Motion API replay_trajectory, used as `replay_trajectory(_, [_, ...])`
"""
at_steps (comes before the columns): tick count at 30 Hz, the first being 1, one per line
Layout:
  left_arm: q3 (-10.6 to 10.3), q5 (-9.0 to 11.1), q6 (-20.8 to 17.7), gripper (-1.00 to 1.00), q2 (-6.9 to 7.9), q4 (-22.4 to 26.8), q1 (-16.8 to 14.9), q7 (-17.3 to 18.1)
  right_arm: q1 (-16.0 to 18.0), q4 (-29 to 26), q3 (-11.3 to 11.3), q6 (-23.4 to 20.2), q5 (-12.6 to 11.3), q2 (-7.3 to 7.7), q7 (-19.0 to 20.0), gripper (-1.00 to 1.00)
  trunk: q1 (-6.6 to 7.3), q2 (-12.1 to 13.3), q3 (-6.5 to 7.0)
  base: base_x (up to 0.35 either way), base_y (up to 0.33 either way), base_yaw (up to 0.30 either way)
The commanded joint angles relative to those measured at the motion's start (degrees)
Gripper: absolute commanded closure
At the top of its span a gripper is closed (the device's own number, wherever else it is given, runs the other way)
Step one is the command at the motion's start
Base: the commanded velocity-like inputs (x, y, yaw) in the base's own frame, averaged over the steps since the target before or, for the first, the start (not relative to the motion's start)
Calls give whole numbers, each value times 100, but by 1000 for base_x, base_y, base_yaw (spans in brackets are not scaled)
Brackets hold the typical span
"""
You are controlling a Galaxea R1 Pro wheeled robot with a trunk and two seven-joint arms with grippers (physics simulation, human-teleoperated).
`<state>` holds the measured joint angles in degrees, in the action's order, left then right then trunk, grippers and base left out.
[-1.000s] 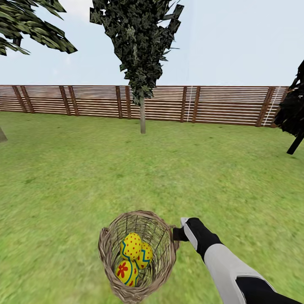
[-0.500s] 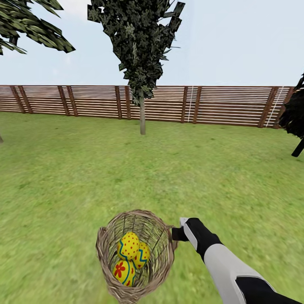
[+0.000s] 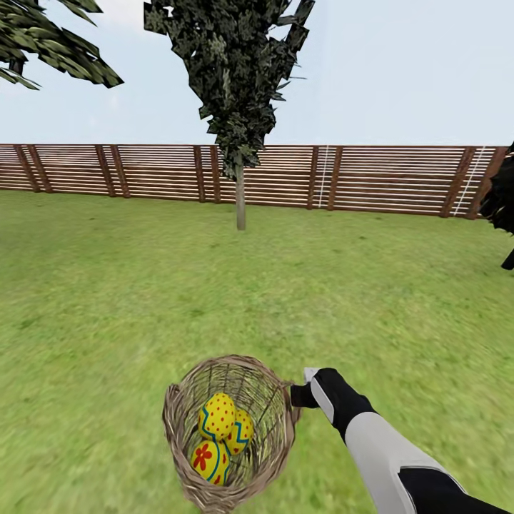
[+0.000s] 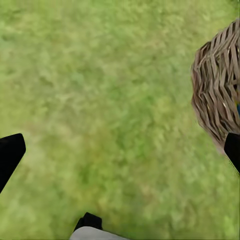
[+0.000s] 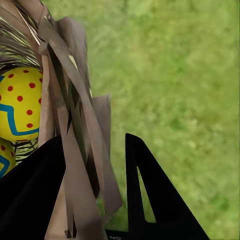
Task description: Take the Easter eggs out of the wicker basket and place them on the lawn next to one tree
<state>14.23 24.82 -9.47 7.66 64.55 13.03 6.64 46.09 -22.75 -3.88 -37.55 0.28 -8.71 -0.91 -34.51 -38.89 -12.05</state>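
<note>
Wicker basket (image 3: 230,432): lower centre of the head view, over the lawn (image 3: 114,300).
Easter eggs (image 3: 218,437): three, inside the basket.
Right gripper (image 3: 298,395): clamped on the basket's rim.
Left gripper (image 4: 117,150): fingers spread wide above grass, holding nothing.
Tree (image 3: 240,196): upper centre, before the fence (image 3: 385,178).

My right arm reaches forward, right gripper (image 3: 298,395) pinching the basket rim (image 3: 289,400); my left fingers (image 4: 11,155) spread wide.

Ahead of you a slatted wooden fence (image 3: 371,178) spans the yard under pale sky (image 3: 400,64); a dark tree (image 3: 503,207) stands far right.
</note>
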Motion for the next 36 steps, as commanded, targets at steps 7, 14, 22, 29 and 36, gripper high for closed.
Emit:
replay_trajectory(7, [10,58,-46,-100,-8,6,4,23,5,-11,-52,-24,-72,-8,-5,100,-5,-7,-7,339,0,56])
replay_trajectory(14, [10,58,-46,-100,-10,5,3,21,4,-11,-52,-24,-72,-8,1,100,-5,-7,-7,339,0,12])
replay_trajectory(22, [10,50,-46,-100,-18,5,1,21,1,-11,-52,-24,-72,-8,-4,100,-5,-7,-7,339,0,0])
replay_trajectory(29, [10,50,-46,-100,-17,-20,2,21,4,-7,-52,-22,-72,-8,-5,100,-5,-7,-7,339,0,0])
replay_trajectory(36, [5,50,-46,-100,-10,-93,-3,21,-2,-9,-47,-15,-72,-9,-5,100,-5,-7,-7,339,0,0])
